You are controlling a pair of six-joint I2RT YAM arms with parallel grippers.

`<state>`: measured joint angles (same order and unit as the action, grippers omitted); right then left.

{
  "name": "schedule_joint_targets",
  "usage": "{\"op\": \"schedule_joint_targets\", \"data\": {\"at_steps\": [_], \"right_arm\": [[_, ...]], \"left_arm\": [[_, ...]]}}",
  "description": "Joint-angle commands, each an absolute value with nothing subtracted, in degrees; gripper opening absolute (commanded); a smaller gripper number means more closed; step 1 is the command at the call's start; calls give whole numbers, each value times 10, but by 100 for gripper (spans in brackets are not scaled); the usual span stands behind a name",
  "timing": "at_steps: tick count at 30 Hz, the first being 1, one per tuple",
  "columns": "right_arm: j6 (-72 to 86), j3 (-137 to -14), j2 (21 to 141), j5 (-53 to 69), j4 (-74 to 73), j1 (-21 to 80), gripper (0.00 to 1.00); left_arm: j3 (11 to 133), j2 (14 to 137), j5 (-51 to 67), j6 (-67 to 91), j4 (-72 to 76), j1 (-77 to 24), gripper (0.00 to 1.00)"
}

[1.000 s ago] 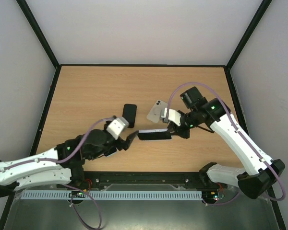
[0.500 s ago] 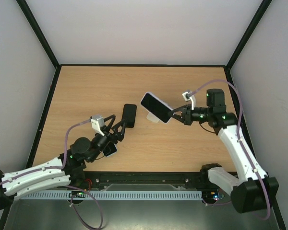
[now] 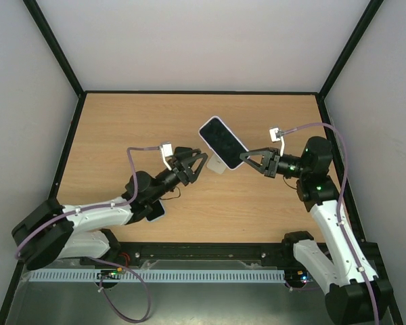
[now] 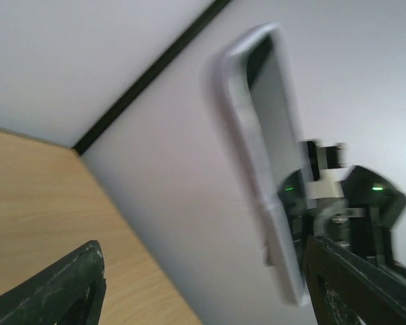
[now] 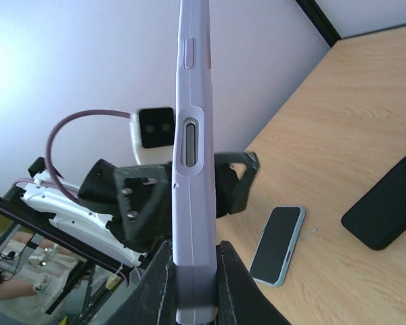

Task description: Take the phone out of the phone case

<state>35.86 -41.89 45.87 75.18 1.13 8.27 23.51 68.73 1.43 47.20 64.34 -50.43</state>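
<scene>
The phone sits in a lavender phone case (image 3: 222, 142), held tilted in the air above the table's middle with its dark screen facing up. My right gripper (image 3: 244, 160) is shut on its lower end. The right wrist view shows the case edge-on (image 5: 192, 142), with my right gripper (image 5: 193, 288) pinching it from both sides. My left gripper (image 3: 197, 166) stands open just left of the case, pointing at it and apart from it. In the left wrist view the case (image 4: 265, 156) hangs ahead between the left gripper's fingers (image 4: 57, 291).
A white phone-shaped object (image 3: 216, 164) lies on the table under the held case. A phone with a light blue edge (image 3: 158, 211) (image 5: 277, 245) lies near the left arm. A black case-like object (image 5: 386, 203) lies on the wood, hidden under the left gripper in the top view.
My right gripper has raised the cased phone and turned its screen upward. The left arm has swung up and right, bringing its open gripper close to the case.
</scene>
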Motion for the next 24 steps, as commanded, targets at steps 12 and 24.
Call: {"op": "schedule_joint_targets", "data": {"at_steps": [12, 24], "right_arm": [[387, -402, 447, 785, 67, 82, 2], [376, -383, 434, 772, 65, 82, 2]], "left_arm": [[345, 814, 92, 521, 850, -497, 69], [334, 829, 128, 523, 942, -494, 25]]}}
